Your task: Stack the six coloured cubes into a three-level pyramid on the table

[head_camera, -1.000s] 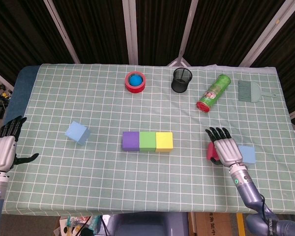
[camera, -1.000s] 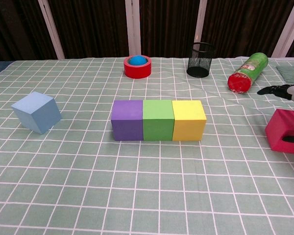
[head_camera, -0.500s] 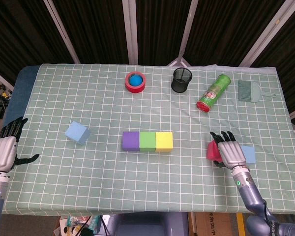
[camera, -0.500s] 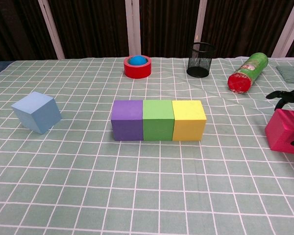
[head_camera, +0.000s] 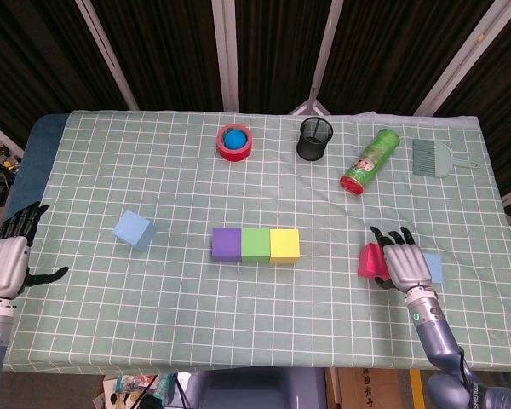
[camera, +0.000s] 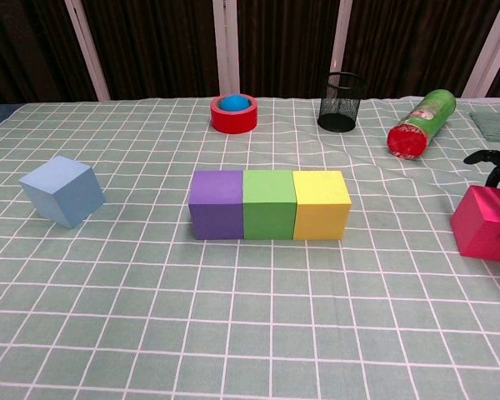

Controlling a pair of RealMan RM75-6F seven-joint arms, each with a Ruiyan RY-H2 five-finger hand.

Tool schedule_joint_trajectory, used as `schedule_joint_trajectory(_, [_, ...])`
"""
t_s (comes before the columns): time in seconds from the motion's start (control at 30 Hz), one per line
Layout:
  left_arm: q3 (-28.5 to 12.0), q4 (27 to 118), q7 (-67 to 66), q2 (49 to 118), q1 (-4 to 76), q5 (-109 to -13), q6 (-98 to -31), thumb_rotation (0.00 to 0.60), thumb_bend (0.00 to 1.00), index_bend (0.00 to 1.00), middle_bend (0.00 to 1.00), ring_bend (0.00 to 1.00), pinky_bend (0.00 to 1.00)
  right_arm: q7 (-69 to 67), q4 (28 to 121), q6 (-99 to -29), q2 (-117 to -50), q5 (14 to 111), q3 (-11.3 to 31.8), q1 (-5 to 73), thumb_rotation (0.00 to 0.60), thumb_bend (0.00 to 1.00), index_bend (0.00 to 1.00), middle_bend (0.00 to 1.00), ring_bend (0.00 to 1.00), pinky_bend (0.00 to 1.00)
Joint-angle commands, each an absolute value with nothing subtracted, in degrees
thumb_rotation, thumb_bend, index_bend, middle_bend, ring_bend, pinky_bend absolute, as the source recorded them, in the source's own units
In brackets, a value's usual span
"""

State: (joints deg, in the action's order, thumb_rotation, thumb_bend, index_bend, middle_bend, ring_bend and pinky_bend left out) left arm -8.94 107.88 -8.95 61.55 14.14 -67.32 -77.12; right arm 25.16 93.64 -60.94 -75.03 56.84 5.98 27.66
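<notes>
On the table's right half, well apart from the purple-green-yellow row (head_camera: 255,244), the red cube (camera: 486,222) sits under the right hand (head_camera: 404,266), whose grasp I cannot confirm; it looks light and foam-soft, best pinched across opposite flat faces.

- Head view: mounted high, angled steeply down, set far enough back to take in the whole table (head_camera: 85,332).
- Chest view: mounted low, facing forward across the cloth, close in.
- Shared region: purple cube (head_camera: 226,244) (camera: 217,204) row, far clutter.
</notes>
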Motion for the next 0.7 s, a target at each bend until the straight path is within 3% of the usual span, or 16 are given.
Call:
schedule_joint_trajectory(0.03, [-8.8, 107.9, -8.9, 61.5, 14.1, -67.5, -77.1, 0.600, 0.10, 0.00, 0.00, 0.00, 0.06, 25.3, 93.8, -61.2, -75.0, 56.8, 6.0, 27.6, 0.600, 0.24, 0.00, 0.34, 0.17, 0.00])
schedule_joint_trajectory(0.3, [-8.8, 108.3, -8.5, 61.2, 13.9, -68.0, -77.3, 0.600, 0.10, 0.00, 0.00, 0.00, 0.06, 25.0, 93.5, -61.1, -75.2, 56.8, 5.6, 27.5, 0.600, 0.31, 0.00, 0.38, 0.21, 0.00])
schedule_joint_trajectory(0.7, [-8.7, 108.5, -7.6, 60.5, 13.7, -68.3, -77.1, 0.600, 0.10, 0.00, 0.00, 0.00, 0.06, 24.5, 99.9, -63.6, -71.0, 61.2, 6.2, 27.4, 0.600, 0.32, 0.00, 0.38, 0.21, 0.00])
